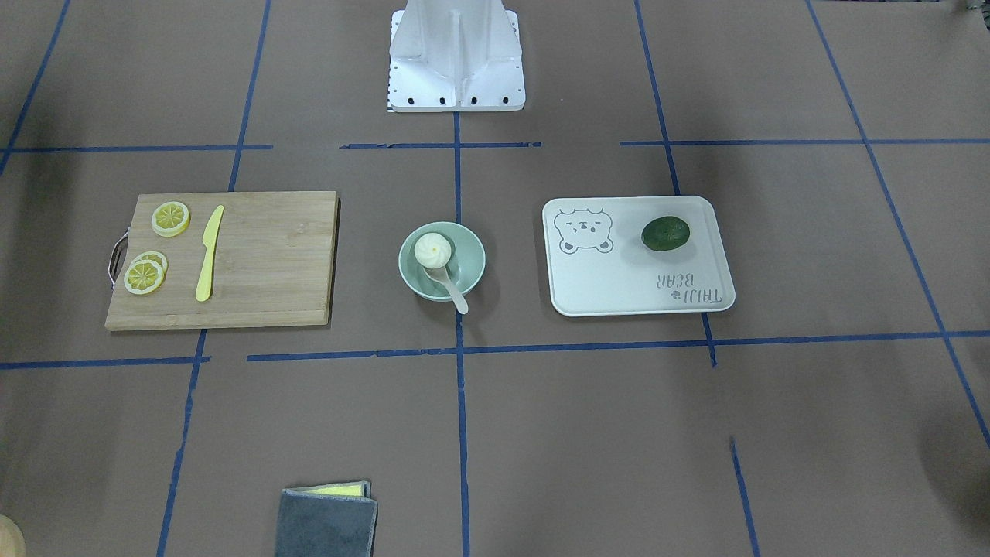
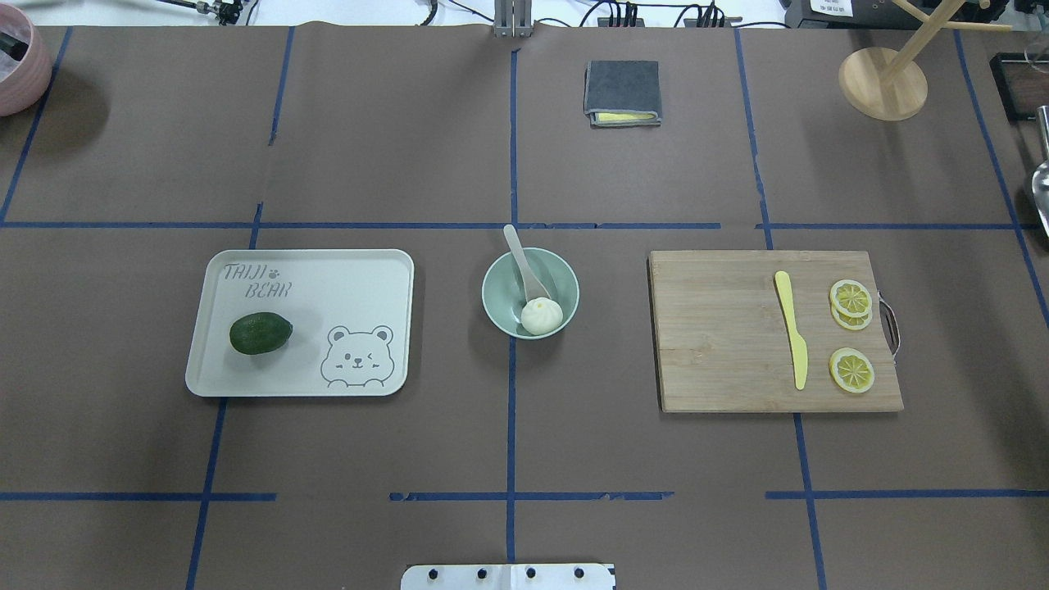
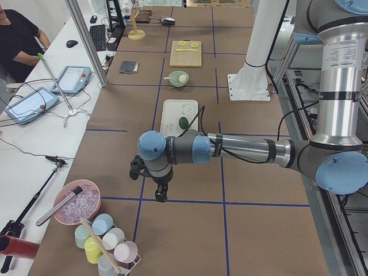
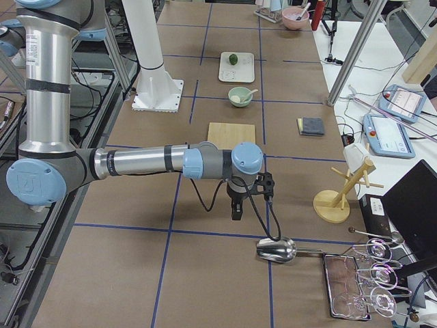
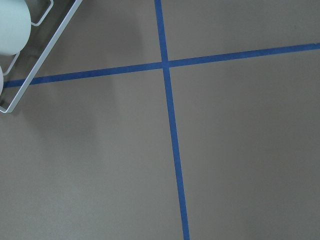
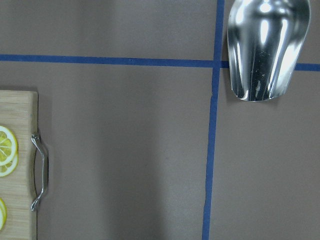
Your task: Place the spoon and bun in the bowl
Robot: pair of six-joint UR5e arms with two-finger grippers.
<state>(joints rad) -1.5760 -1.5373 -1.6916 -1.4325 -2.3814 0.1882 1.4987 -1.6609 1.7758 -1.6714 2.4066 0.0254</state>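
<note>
The pale mint-green bowl stands at the table's middle, and it also shows in the overhead view. The white pleated bun lies inside it. The off-white spoon has its scoop in the bowl beside the bun, and its handle sticks out over the rim. My left gripper hangs over bare table far to the left of the bowl. My right gripper hangs far to the right. Each shows only in a side view, so I cannot tell whether it is open or shut.
A bear-print tray holds a dark green fruit. A wooden cutting board carries a yellow knife and lemon slices. A folded grey cloth, a metal scoop and a cup rack lie further out.
</note>
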